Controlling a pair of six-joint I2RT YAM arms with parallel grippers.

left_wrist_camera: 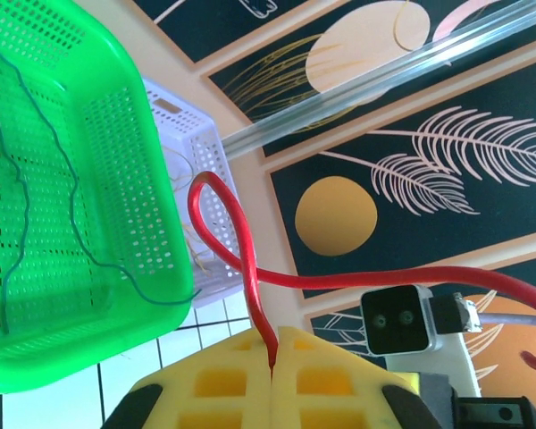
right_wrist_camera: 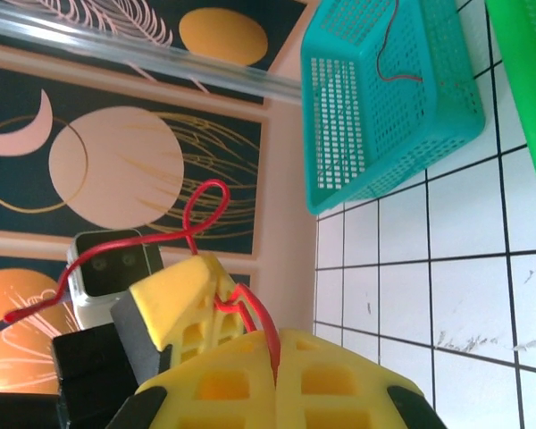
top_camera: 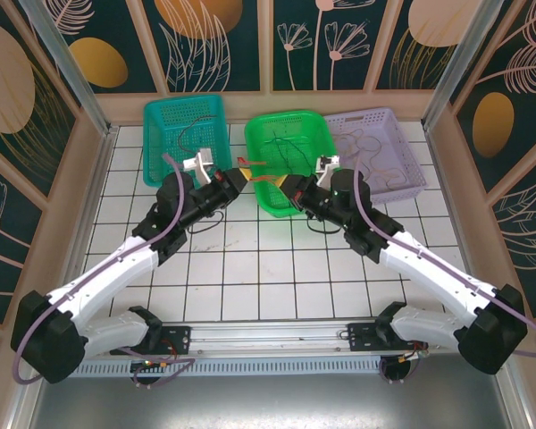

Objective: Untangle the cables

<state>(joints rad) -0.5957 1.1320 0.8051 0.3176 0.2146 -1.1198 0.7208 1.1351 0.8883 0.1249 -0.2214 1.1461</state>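
Note:
A red cable (top_camera: 266, 179) hangs short between my two grippers, in front of the green basket (top_camera: 284, 119). My left gripper (left_wrist_camera: 274, 335) is shut on one part of it, and the red cable (left_wrist_camera: 241, 241) loops up from the yellow pads and runs off to the right. My right gripper (right_wrist_camera: 275, 338) is shut on another part of the red cable (right_wrist_camera: 266, 322), close to the left gripper's yellow finger (right_wrist_camera: 174, 295). In the top view the left gripper (top_camera: 239, 179) and right gripper (top_camera: 292, 186) nearly face each other. A thin green cable (left_wrist_camera: 22, 197) lies in the green basket (left_wrist_camera: 116, 161).
A teal basket (top_camera: 183, 100) stands at the back left with a thin dark cable (top_camera: 192, 134) in it. A purple basket (top_camera: 375, 114) at the back right holds tan cable (top_camera: 375, 161). White tiled table lies in front of the baskets. Walls close in on three sides.

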